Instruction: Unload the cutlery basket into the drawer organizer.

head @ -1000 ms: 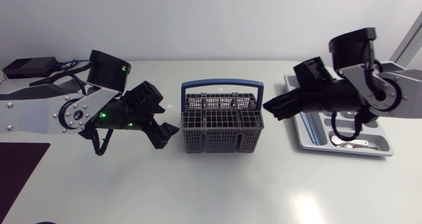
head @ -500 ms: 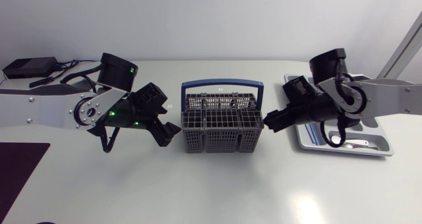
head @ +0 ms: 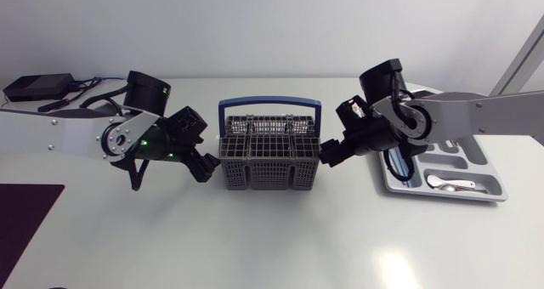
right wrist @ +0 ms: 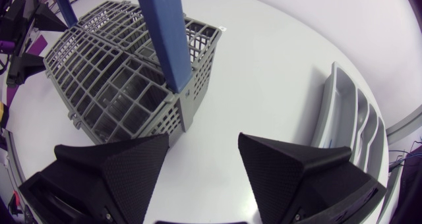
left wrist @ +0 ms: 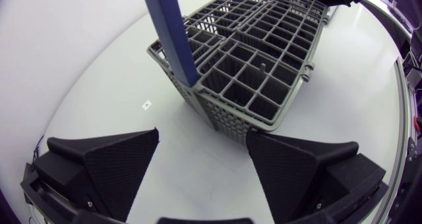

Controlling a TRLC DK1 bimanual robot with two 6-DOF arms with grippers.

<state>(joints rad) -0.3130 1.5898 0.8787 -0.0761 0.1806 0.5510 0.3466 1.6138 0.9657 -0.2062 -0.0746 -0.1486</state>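
Head view first: your left tool [head: 206, 167] and right tool [head: 327, 154] now sit at opposite ends of the cutlery basket [head: 270, 160]. A second ago both were already close to it, with the right one up against its end, so neither arm has swung in far. The basket has also slid a bit toward your left arm across the tabletop [head: 280, 238]. To me that says the right tool nudged it rather than grabbed it. At least two spoons lie in the organizer.

Left wrist view: the left tool [left wrist: 203, 135] is spread wide and holding nothing. The basket's [left wrist: 254, 66] corner is just ahead of the gap, with the blue handle [left wrist: 168, 33] rising beyond it.

Right wrist view: same deal. The right tool [right wrist: 204, 140] has its fingers apart and is empty, and the basket's [right wrist: 119, 85] other end is just ahead. The organizer [right wrist: 349, 118] is off to one side, well apart.

What it means: the cells you can see into look empty, though I can't see the bottom of the deeper ones, so don't bank on that. If they're empty, you're near the end. Two empty tools at the basket's ends look more like squaring it up than picking cutlery. Careful you don't shove it further.
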